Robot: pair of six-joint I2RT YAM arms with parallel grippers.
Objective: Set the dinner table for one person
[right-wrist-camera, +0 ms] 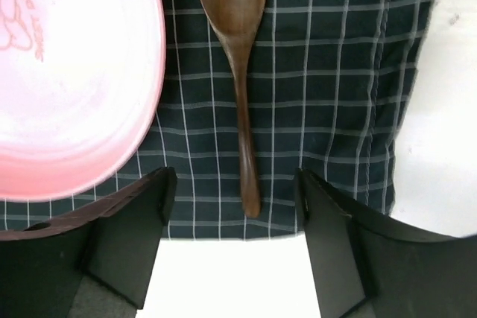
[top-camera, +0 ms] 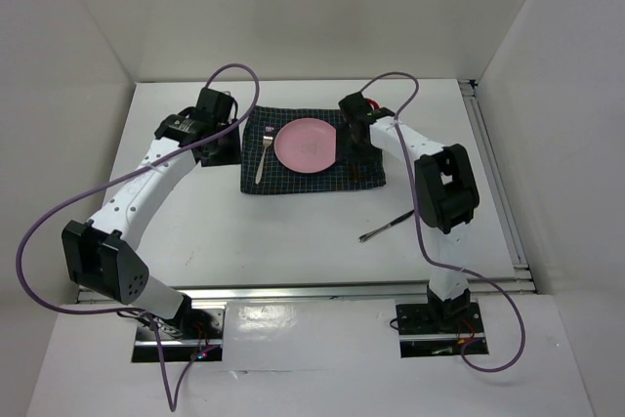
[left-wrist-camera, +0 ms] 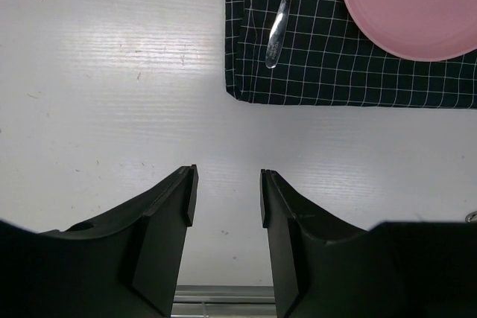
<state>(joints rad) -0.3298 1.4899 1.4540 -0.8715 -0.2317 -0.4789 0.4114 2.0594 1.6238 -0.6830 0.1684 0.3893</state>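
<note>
On the white dinner table (top-camera: 293,241) lies a dark checked placemat (top-camera: 293,181) with a pink plate (top-camera: 307,144) at its middle and a metal fork (top-camera: 261,156) left of the plate. A brown wooden spoon (right-wrist-camera: 240,72) rests on the placemat (right-wrist-camera: 335,109) right of the plate (right-wrist-camera: 74,72). My right gripper (right-wrist-camera: 235,184) hovers open over the spoon's handle end, one finger on each side, not touching it. My left gripper (left-wrist-camera: 226,195) stands open and empty over bare table (left-wrist-camera: 112,94), off the placemat's (left-wrist-camera: 350,72) left edge near the fork (left-wrist-camera: 277,31).
A thin dark utensil (top-camera: 388,227) lies on the table in front of the placemat's right corner, beside the right arm. Metal rails (top-camera: 498,192) run along the table's right and near edges. White walls enclose three sides.
</note>
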